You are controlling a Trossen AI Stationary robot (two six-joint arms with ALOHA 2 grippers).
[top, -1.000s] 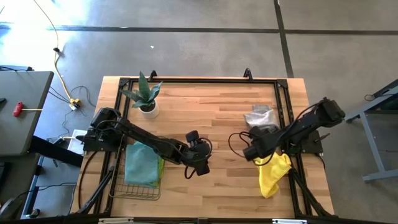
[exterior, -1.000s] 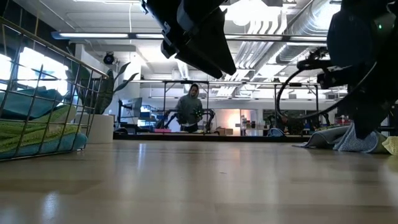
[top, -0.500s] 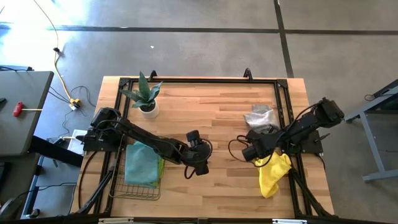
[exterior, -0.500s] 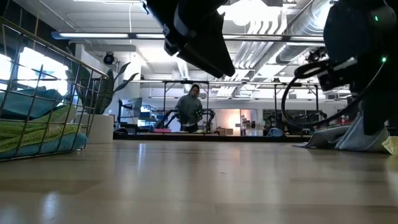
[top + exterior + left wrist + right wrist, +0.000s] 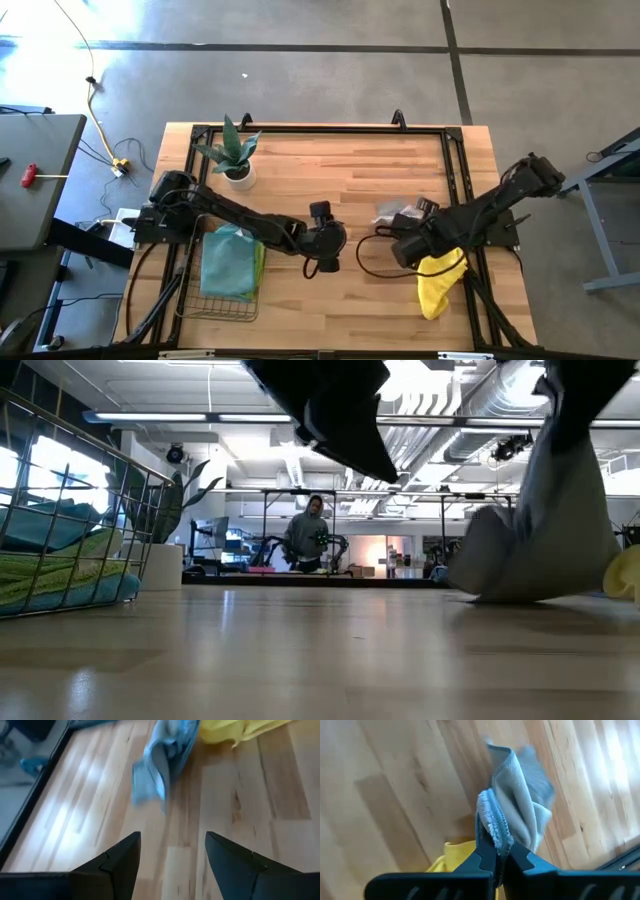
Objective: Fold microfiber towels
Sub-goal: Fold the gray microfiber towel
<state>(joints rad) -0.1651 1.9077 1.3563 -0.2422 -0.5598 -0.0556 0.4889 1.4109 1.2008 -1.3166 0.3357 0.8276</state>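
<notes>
A pale grey towel hangs bunched from my right gripper, which is shut on it right of the table's middle. In the low view the grey towel drapes down to the wood. A yellow towel lies crumpled on the table beside the right arm, toward the near right. My left gripper hovers open at mid-table, facing the grey towel, with nothing between its fingers. Teal and green towels lie stacked in a wire basket. My right gripper pinches a bunched edge of the grey towel between its two fingers; a hemmed border and several gathered layers stick out past the fingertips. The towel hangs slack below the hold, and its lower end rests on the table.
The wire basket stands at the near left. A potted plant sits at the far left. A dark frame runs round the table's edges. Bare wood lies between the two arms and toward the far edge. A person stands in the room beyond.
My right gripper has shut on the grey towel and carried it up and toward the table's middle and near edge. The towel, lying crumpled before, now hangs bunched with only its lower end on the wood. My left gripper has shifted slightly toward the right arm.
</notes>
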